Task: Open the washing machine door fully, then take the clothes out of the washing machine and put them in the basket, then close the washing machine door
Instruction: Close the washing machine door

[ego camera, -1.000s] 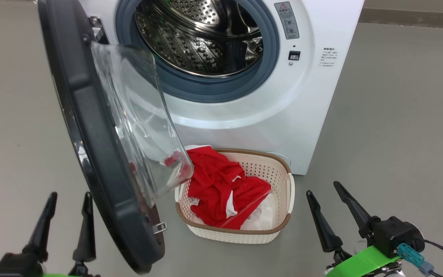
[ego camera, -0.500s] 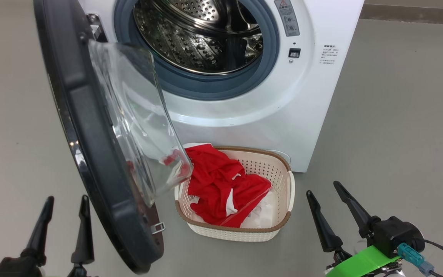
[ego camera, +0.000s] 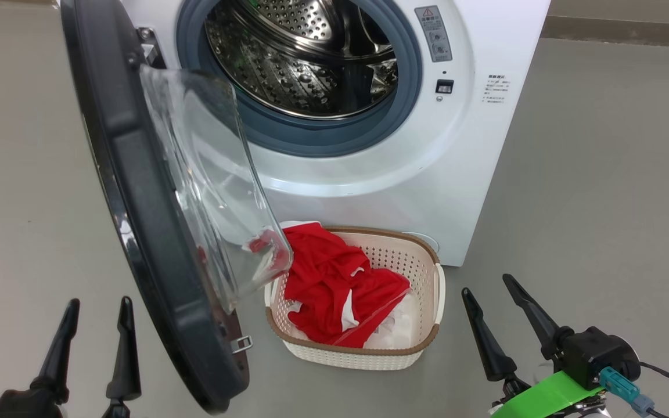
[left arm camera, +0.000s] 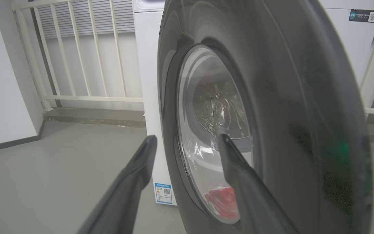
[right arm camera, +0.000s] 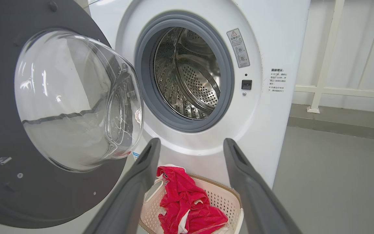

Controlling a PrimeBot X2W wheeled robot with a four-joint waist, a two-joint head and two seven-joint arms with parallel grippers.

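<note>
Standing at the lower left, the left gripper [ego camera: 99, 302] had its fingers spread apart and held nothing, close to the outer face of the washing machine door [ego camera: 137, 191]. The door stood open on its left hinge. Its black rim and clear glass bowl [ego camera: 207, 174] overhung the left end of the basket [ego camera: 427, 342] and screened part of the clothes [ego camera: 334, 284]. A small blue label [left arm camera: 163, 192] bearing a QR code sat low on the side of the washing machine [ego camera: 369, 191], its text too small to read. The perforated drum [ego camera: 305, 58] showed inside the grey gasket [ego camera: 311, 136]. The red-and-white clothes lay heaped in the basket, on the floor [ego camera: 590, 203] just before the machine. A grey sticker [ego camera: 434, 32] with a red warning triangle and a block of printed text [ego camera: 496, 87] marked the front, neither legible. At the lower right, the right gripper [ego camera: 486, 284] was likewise spread and empty, near the basket.
</note>
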